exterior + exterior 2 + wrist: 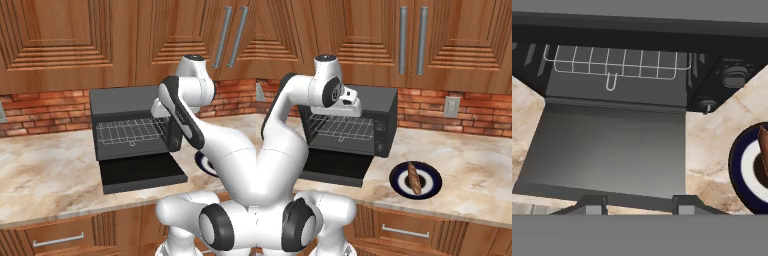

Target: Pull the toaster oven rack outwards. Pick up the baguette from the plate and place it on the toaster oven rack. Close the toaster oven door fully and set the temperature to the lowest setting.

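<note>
The toaster oven [120, 100] stands on the counter with its door [142, 172] folded down flat. Its silver wire rack [614, 62] lies inside the cavity, the small front loop [611, 81] facing out. My gripper [639, 205] hovers above and in front of the lowered door [612, 150], fingers apart and nothing between them. Right of the oven, the brown baguette [414, 178] rests on the navy-rimmed plate [428, 190]. In the hand view the plate [744, 175] and the baguette's end [763, 150] sit at the right edge.
Two knobs [734, 76] [706, 105] sit on the control strip at the oven's right side. A brick backsplash and wooden cabinets rise behind. Marble counter [45, 170] spreads left of the oven, and more counter [476, 160] lies right of the plate. A wall outlet [451, 106] is at back right.
</note>
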You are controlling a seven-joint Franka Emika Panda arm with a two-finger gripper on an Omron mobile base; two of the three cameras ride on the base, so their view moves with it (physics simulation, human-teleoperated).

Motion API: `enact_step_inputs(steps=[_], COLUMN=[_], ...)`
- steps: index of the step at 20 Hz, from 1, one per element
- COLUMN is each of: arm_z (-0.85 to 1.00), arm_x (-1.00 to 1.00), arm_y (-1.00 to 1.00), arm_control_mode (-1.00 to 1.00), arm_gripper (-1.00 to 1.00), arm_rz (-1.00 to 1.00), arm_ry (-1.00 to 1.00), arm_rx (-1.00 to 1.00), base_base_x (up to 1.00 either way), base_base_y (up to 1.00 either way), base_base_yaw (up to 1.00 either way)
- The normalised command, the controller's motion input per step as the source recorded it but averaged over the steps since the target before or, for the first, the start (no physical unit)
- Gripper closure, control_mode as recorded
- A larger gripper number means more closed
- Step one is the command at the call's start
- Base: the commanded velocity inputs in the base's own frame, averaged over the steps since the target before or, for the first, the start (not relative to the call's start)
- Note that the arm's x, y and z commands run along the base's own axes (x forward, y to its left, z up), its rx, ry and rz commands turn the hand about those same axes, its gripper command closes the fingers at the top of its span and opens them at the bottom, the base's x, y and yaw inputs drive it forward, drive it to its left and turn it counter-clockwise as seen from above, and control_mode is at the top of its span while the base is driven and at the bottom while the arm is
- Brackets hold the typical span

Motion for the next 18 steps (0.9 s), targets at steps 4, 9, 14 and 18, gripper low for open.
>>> enact_step_inputs(steps=[4,9,14,18], arm_z=[0.00,0.00,-0.01,-0.05], arm_x=[-0.01,-0.07,-0.05,0.00], arm_y=[0.06,0.20,0.22,0.24], arm_control_mode=[-1.00,-1.00,-1.00,-1.00], arm_gripper=[-1.00,-1.00,-1.00,-1.00], arm_rz=[0.00,0.00,0.00,0.00], arm_ry=[-0.06,-0.12,-0.06,0.00], arm_rx=[0.00,0.00,0.00,0.00], base_base_x=[0.00,0.00,0.00,0.00], base_base_y=[0.00,0.00,0.00,0.00], base_base_yaw=[0.00,0.00,0.00,0.00])
